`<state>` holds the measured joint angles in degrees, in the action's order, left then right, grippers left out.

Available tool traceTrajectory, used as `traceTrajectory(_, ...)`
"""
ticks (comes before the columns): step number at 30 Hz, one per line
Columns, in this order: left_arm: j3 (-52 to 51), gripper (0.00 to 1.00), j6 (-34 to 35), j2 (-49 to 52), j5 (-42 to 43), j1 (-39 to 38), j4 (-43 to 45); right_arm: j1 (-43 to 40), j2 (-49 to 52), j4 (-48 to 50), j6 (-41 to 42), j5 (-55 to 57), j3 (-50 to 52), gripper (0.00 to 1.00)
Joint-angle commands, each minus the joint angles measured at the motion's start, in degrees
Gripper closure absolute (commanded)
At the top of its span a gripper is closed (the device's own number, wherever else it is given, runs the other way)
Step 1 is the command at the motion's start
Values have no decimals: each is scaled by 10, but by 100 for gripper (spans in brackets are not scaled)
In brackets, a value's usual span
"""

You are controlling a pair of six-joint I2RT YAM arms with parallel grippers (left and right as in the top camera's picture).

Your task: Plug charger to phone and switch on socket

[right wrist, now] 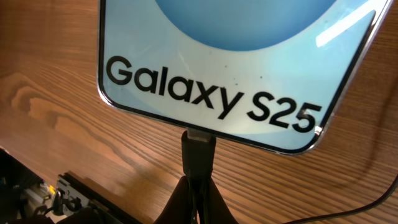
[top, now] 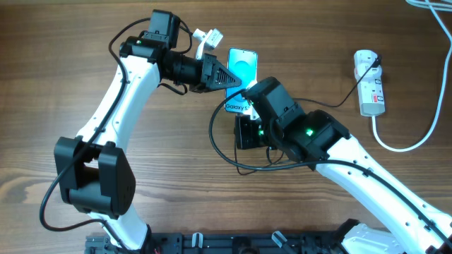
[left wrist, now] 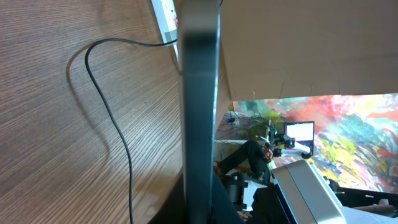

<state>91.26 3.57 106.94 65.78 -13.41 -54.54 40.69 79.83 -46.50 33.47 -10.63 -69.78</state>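
Observation:
The phone [top: 244,63] has a cyan screen and a white "Galaxy S25" band [right wrist: 211,93]. My left gripper [top: 235,77] is shut on its middle and holds it off the table; the left wrist view shows it edge-on as a dark bar [left wrist: 199,112]. My right gripper [top: 246,111] is shut on the charger's black connector tip [right wrist: 199,152], which touches the middle of the phone's bottom edge. The thin black charger cable [top: 344,104] runs from the white socket [top: 370,85] at the right to my right arm. Whether the tip is fully seated cannot be told.
The socket's thick white cord [top: 417,141] loops off to the right edge. Slack charger cable loops on the table below the phone [top: 214,134] and shows in the left wrist view [left wrist: 115,124]. The wooden table [top: 162,155] carries nothing else.

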Motion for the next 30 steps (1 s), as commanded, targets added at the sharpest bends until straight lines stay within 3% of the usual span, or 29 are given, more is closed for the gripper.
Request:
traceTrajectory(1,9,96,-4,-16,10,-4,-1,-4,7,7,-9,18,-6,96)
traceTrajectory(30,9,96,-5,-16,-30,-25,-3,-4,7,-10,-15,34,-42,95)
